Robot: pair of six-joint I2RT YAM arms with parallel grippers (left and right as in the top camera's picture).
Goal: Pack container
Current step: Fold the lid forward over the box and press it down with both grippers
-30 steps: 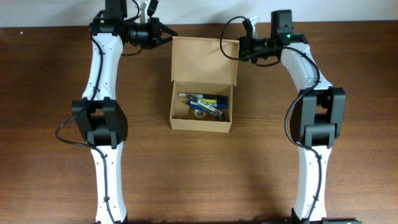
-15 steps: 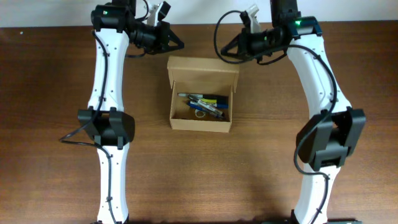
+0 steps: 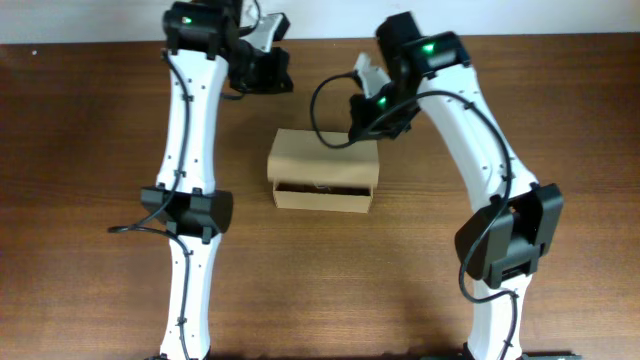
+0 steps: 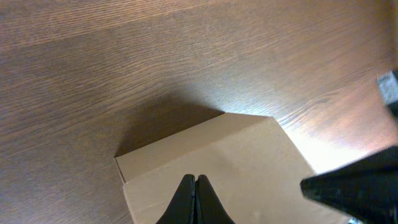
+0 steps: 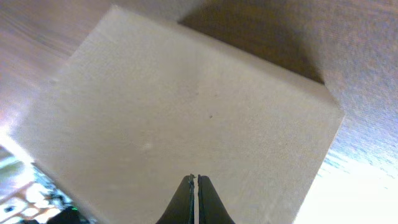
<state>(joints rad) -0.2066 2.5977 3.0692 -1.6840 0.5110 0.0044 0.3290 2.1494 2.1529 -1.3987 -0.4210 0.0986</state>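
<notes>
**Overhead view.** The small rectangular tan-brown cardboard box stands on the dark brown wooden table. It is at the centre of the frame, a little above the middle, between the two white-and-black arms. Its hinged flap lid is folded down over the body and lies nearly flat. A narrow dark slit shows along the lower edge, between the lid and the front wall. What lies inside cannot be made out through it.

The left arm runs up the left half of the frame. Its end is above and to the left of the box's upper left corner, apart from the cardboard. The right arm bends in from the upper right, with its end over the box's upper right corner. Whether it touches the lid cannot be told from this view.

**Left wrist view.** The left gripper has its two dark fingers pressed tip to tip with nothing between them. The tips are at the bottom centre of the frame, over the plain lid. The box fills the lower middle, and bare wood and the box's shadow lie above it.

**Right wrist view.** The right gripper likewise has its jaws closed together and empty. The tips are at the bottom centre, above the lid, which fills most of the frame. One corner of the box lies at the right, and table grain shows in the upper right.
</notes>
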